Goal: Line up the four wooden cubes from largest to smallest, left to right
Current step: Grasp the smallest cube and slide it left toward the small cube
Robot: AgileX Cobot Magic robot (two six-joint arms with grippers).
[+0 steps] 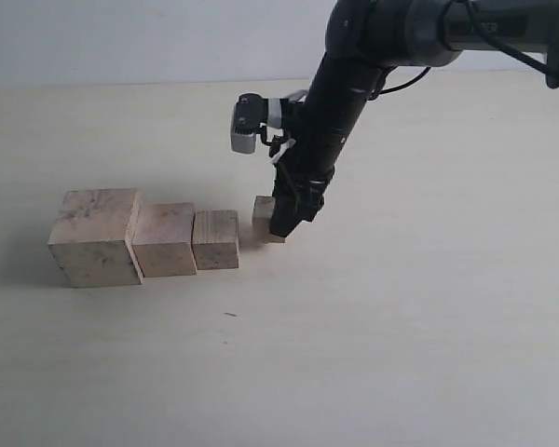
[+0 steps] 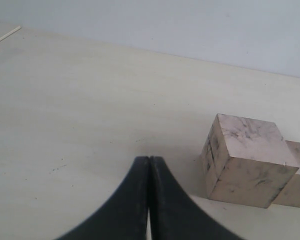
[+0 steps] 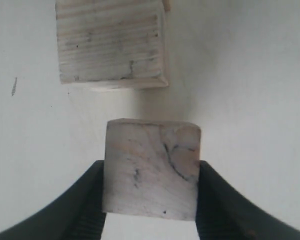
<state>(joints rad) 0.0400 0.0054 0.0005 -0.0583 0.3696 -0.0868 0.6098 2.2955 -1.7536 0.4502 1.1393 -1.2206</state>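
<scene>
Three of the four wooden cubes stand touching in a row on the table: the largest (image 1: 95, 237) at the left, a medium one (image 1: 165, 239) beside it, a smaller one (image 1: 215, 239) after that. The smallest cube (image 1: 264, 219) sits just right of the row with a small gap, a little farther back. My right gripper (image 1: 281, 223) is shut on the smallest cube (image 3: 151, 169), one finger on each side face. The smaller cube (image 3: 112, 42) lies just beyond it. My left gripper (image 2: 149, 159) is shut on nothing, high over the table near the largest cube (image 2: 245, 160).
The pale wooden table (image 1: 401, 326) stretches wide to the right of and in front of the row. A pale wall (image 1: 149, 37) runs along the table's far edge. The right arm (image 1: 335, 102) slants down from the upper right.
</scene>
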